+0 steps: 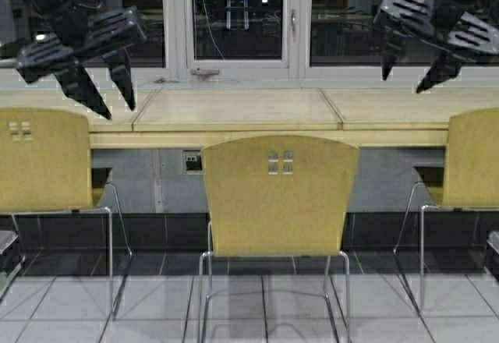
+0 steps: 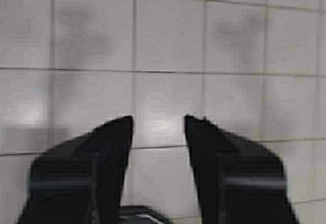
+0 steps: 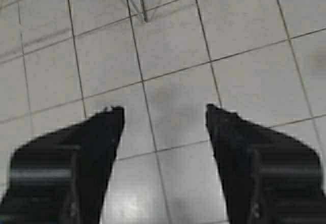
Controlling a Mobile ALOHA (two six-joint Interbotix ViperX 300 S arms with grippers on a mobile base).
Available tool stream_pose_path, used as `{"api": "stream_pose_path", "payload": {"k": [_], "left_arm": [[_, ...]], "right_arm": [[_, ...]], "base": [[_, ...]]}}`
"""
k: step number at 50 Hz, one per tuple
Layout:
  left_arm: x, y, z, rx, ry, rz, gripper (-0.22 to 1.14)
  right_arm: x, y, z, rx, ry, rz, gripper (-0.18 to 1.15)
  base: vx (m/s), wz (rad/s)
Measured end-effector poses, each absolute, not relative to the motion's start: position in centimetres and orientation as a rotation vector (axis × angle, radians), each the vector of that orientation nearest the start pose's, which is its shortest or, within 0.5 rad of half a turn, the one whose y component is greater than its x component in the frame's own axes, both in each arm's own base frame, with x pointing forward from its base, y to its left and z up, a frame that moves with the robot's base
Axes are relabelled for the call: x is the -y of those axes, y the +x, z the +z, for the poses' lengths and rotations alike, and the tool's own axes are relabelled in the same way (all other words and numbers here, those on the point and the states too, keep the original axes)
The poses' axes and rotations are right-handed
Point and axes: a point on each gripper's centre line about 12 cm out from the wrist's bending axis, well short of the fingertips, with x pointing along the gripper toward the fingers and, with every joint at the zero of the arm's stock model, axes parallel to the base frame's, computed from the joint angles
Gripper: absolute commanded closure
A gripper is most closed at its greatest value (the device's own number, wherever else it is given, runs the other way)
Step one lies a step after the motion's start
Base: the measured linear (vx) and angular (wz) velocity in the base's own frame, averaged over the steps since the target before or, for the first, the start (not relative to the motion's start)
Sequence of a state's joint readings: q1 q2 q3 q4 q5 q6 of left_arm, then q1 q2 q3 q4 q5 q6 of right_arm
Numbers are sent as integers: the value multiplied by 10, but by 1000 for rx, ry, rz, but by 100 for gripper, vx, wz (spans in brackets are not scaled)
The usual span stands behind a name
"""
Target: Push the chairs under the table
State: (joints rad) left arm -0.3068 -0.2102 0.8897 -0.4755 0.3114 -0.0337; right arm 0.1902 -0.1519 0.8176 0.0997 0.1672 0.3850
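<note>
Three yellow-tan chairs face the long pale table (image 1: 234,109) under the window. The middle chair (image 1: 279,196) stands straight ahead, pulled back from the table's front edge. A second chair (image 1: 43,160) is at the left and a third chair (image 1: 472,160) at the right, both cut by the frame. My left gripper (image 1: 117,107) hangs high at the upper left, open and empty, above the left chair. My right gripper (image 1: 405,84) hangs high at the upper right, open and empty. In the wrist views the left gripper (image 2: 159,118) and right gripper (image 3: 165,109) point down at bare floor tiles.
A window (image 1: 238,15) with a white frame runs behind the table. Pale floor tiles (image 1: 257,304) lie under the chairs. A thin chrome chair leg (image 3: 140,2) touches the floor ahead of the right gripper. Dark edges of other objects show at the far left (image 1: 6,253) and far right (image 1: 493,249).
</note>
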Motion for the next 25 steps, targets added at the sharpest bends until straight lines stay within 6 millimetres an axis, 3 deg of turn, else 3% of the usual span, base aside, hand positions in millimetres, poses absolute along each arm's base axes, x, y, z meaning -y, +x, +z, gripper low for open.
{"api": "stream_pose_path", "payload": {"k": [13,25], "left_arm": [[115,288,127,-1109,-663,-47,16],[132,320,114,-1107,-901,56,16]], "right_arm": [[-68,327,144,-896,605,-109,10],[-88,348,137,-906,824,-170,10]], "base": [[33,2],[31,-3]]}}
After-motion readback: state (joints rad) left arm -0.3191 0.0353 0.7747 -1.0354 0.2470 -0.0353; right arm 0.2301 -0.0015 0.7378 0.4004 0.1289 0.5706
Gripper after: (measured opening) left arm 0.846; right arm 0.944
